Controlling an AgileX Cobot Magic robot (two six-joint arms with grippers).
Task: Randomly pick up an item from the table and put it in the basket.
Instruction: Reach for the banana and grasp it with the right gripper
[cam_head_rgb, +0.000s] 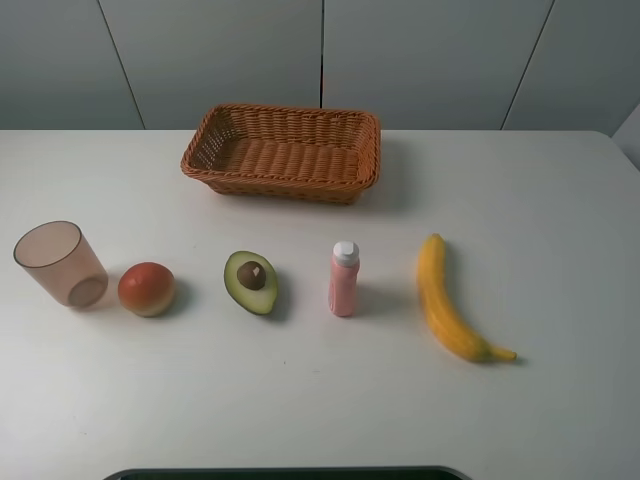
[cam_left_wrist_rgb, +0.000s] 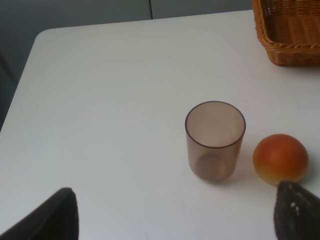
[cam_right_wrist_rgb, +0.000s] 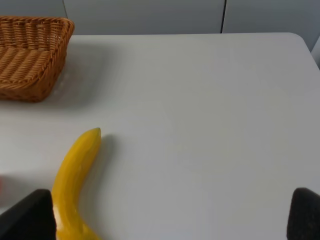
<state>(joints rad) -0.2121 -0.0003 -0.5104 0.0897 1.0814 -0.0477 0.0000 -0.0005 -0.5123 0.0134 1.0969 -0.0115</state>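
Note:
The long yellow banana (cam_head_rgb: 443, 302) lies on the white table (cam_head_rgb: 560, 220) at the right, stem tip toward the front; the right wrist view shows it too (cam_right_wrist_rgb: 75, 180). The orange-brown wicker basket (cam_head_rgb: 283, 151) stands empty at the back middle, and shows in the right wrist view (cam_right_wrist_rgb: 30, 57) and the left wrist view (cam_left_wrist_rgb: 290, 30). Neither arm shows in the exterior view. My left gripper (cam_left_wrist_rgb: 175, 220) is open and empty, back from the cup. My right gripper (cam_right_wrist_rgb: 165, 220) is open and empty, with the banana beside one fingertip (cam_right_wrist_rgb: 27, 215).
In a row at the front stand a translucent pinkish cup (cam_head_rgb: 61, 264), a red-orange round fruit (cam_head_rgb: 147, 289), a halved avocado (cam_head_rgb: 251, 282) and a pink bottle with white cap (cam_head_rgb: 343, 278). The cup (cam_left_wrist_rgb: 215, 141) and fruit (cam_left_wrist_rgb: 280, 158) show in the left wrist view.

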